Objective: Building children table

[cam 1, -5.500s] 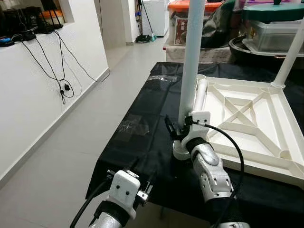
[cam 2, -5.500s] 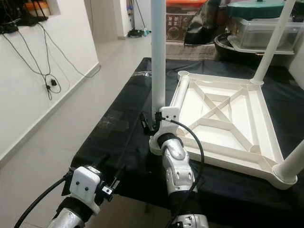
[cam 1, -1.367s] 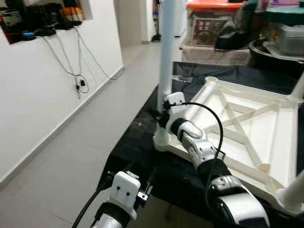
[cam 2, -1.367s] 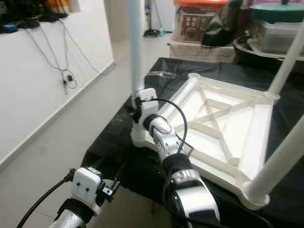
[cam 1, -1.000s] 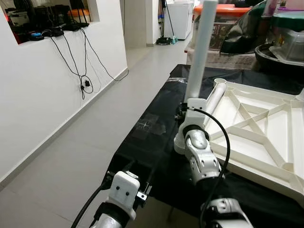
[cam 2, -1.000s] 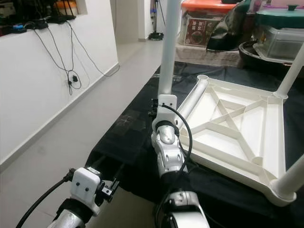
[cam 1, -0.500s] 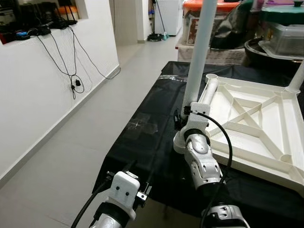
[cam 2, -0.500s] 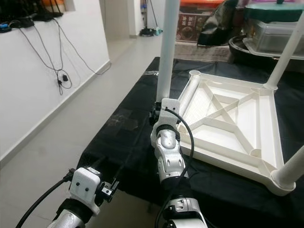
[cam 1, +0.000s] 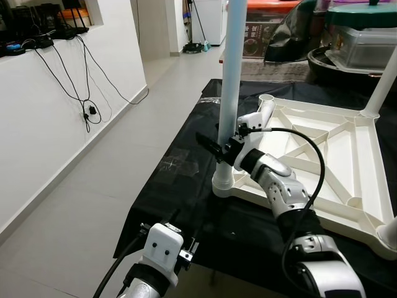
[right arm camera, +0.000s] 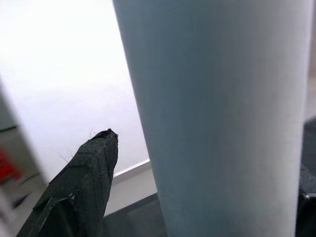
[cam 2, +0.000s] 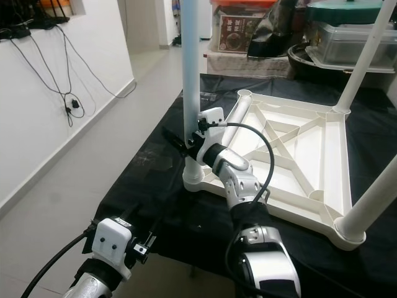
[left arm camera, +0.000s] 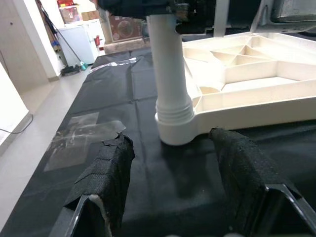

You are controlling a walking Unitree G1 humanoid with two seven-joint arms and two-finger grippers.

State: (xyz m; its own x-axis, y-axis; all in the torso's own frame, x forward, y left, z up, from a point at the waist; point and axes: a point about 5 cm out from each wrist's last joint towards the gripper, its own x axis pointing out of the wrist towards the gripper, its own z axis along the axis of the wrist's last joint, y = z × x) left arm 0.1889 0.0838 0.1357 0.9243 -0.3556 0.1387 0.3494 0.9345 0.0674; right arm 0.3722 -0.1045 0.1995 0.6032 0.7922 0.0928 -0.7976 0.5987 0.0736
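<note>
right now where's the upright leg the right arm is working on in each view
Left eye: leg stands centre, at the tabletop's near left corner, right end effector at it.
Right eye: left of centre, same corner.
Left wrist: upper middle, screwed into its socket.
Right wrist: wide pale column close up beside a finger.
Shared landmark: the socket collar on the black cloth.

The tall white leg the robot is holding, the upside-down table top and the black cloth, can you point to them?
tall white leg [cam 1: 232, 81], left eye view, mid-shaft above the right gripper.
upside-down table top [cam 1: 322, 151], left eye view, crossing ribs on its underside.
black cloth [cam 2: 152, 180], right eye view, bare patch beside the leg's socket.
</note>
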